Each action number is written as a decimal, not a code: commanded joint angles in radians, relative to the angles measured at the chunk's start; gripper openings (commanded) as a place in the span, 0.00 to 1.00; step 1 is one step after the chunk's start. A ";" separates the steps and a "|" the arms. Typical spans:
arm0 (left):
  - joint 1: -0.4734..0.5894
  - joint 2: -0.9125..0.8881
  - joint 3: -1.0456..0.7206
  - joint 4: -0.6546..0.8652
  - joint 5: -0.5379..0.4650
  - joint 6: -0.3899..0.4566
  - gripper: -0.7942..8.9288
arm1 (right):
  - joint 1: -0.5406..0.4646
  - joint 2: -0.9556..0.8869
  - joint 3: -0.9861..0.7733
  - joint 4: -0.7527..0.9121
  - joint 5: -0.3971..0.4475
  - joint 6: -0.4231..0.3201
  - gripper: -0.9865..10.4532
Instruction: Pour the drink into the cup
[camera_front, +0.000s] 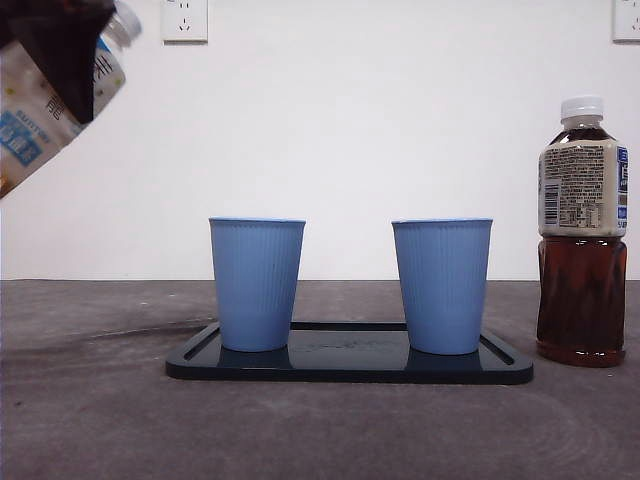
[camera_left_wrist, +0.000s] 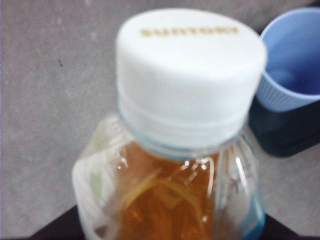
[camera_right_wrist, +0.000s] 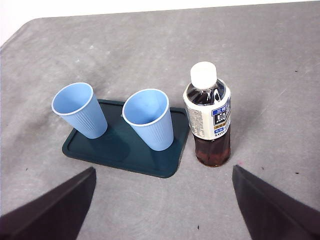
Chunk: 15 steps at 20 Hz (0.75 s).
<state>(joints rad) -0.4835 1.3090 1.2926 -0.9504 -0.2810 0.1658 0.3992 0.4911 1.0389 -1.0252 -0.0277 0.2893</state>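
We are holding a tea bottle (camera_front: 45, 100) tilted in the air at the upper left of the front view, high above the bench (camera_front: 90, 420) and well apart from the two blue cups; the left pincer is pinching it, though only dark bits of its jaws are showing beside the bottle in the left wrist view (its white cap (camera_left_wrist: 190, 70) is still on). The left cup (camera_front: 256, 283) and right cup (camera_front: 441, 285) are standing upright on a dark tray (camera_front: 350, 368). A second bottle (camera_front: 582, 235) is standing just beside the tray. Our right pincer (camera_right_wrist: 162, 210) is hovering spread wide above the bench.
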 joint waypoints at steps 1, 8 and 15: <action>-0.044 0.087 0.090 -0.048 -0.112 0.058 0.22 | 0.005 0.002 0.017 0.011 -0.002 0.010 0.46; -0.206 0.284 0.141 -0.100 -0.491 0.144 0.22 | 0.005 0.002 0.017 0.011 -0.002 0.006 0.46; -0.265 0.414 0.141 -0.096 -0.679 0.161 0.22 | 0.005 0.002 0.016 -0.009 -0.002 0.006 0.46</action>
<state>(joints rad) -0.7383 1.7092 1.3998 -1.0500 -0.9188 0.3023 0.3992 0.4911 1.0389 -1.0397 -0.0277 0.2893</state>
